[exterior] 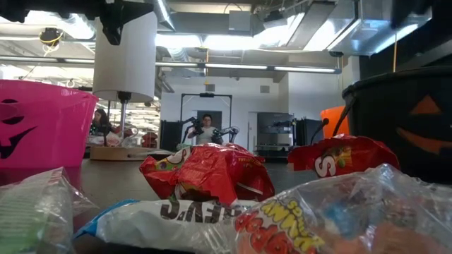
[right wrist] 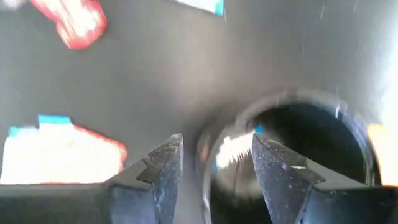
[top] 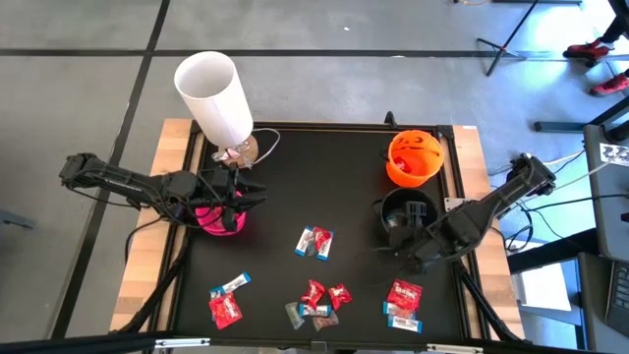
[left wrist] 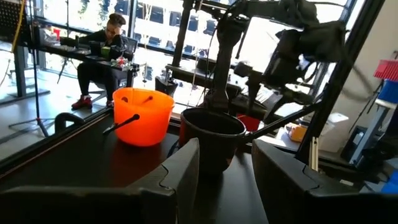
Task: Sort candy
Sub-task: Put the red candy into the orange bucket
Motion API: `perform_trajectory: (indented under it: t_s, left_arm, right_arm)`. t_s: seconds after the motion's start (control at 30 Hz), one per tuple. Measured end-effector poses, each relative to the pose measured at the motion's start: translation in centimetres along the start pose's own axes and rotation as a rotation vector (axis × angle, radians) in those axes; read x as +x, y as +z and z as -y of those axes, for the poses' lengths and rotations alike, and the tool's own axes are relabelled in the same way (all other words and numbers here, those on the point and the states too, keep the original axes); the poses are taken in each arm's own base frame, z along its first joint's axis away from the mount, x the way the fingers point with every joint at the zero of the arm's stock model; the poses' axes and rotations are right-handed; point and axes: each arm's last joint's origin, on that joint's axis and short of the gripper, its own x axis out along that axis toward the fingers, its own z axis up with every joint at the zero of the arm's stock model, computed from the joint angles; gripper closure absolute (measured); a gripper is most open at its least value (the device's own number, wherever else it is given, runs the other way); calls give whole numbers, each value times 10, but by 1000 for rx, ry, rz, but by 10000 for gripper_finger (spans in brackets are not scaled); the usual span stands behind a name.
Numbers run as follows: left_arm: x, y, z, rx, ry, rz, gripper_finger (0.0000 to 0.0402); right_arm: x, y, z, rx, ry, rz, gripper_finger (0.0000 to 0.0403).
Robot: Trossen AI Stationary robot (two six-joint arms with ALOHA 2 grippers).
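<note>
Both grippers stand part-open and empty: right gripper [top: 411, 239] hovers at the black bowl [top: 405, 212] rim, probably for dropping; left gripper [top: 239, 200] hangs over the pink bowl [top: 218, 218]. Candy [top: 317, 300] lies along the table's [top: 275, 285] near edge. Beyond, the orange bowl [top: 414, 157] sits at the far right corner. Only the right wrist view shows a wrapper inside the black bowl.
</note>
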Motion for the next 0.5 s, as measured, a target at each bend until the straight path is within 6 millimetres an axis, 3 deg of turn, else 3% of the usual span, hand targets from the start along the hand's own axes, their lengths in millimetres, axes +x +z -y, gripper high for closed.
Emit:
perform_trajectory:
  t_s: [0.23,0.37,0.5]
  left_arm:
    - [10,-11,-1,-22,52,-56,263]
    - [13,-15,4,-50,25,-88,263]
    - [16,-5,14,-41,8,-66,267]
  right_arm:
    - [-12,36,-17,-164,136,386,214]
    - [-18,48,-19,-293,41,543,214]
    - [-20,55,-15,-356,-55,608,214]
